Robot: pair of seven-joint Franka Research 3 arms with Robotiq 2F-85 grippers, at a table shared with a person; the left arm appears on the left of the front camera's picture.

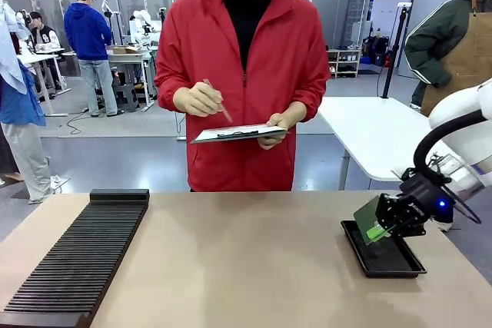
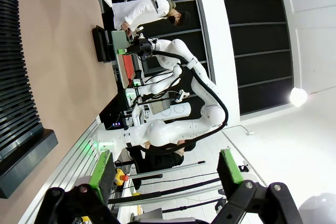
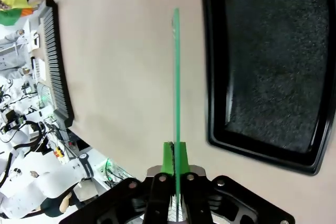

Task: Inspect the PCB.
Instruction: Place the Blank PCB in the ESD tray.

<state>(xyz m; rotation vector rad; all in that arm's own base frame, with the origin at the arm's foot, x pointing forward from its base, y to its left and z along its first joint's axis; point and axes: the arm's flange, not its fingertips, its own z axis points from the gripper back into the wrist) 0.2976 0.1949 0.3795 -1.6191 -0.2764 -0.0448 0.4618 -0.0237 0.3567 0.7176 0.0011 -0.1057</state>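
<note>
Nearest you, at the front view's 7 o'clock, lies the black slotted rack (image 1: pixel 77 255), one of it, with the bare table (image 1: pixel 246 266) spreading toward 3 o'clock. There the right gripper (image 1: pixel 382 228) is clenched on the PCB (image 1: pixel 370 220), lowering it tilted into the black tray (image 1: pixel 384 255); the right wrist view shows the board (image 3: pixel 176 77) edge-on, pinched at its near end between the green pads (image 3: pixel 167 158), with the tray (image 3: pixel 210 72) at 3 o'clock beside it and looking empty. The left gripper (image 2: pixel 165 169) stands released, jaws spread on nothing, aimed away from the table. At 12 o'clock across the table a person holds a white clipboard (image 1: pixel 238 134) in one hand and a pen (image 1: pixel 218 101) in the other. To inspect well, I judge you should lower the board into the tray and release it. Counted: one PCB, one tray, one rack, one clipboard, one pen.
</note>
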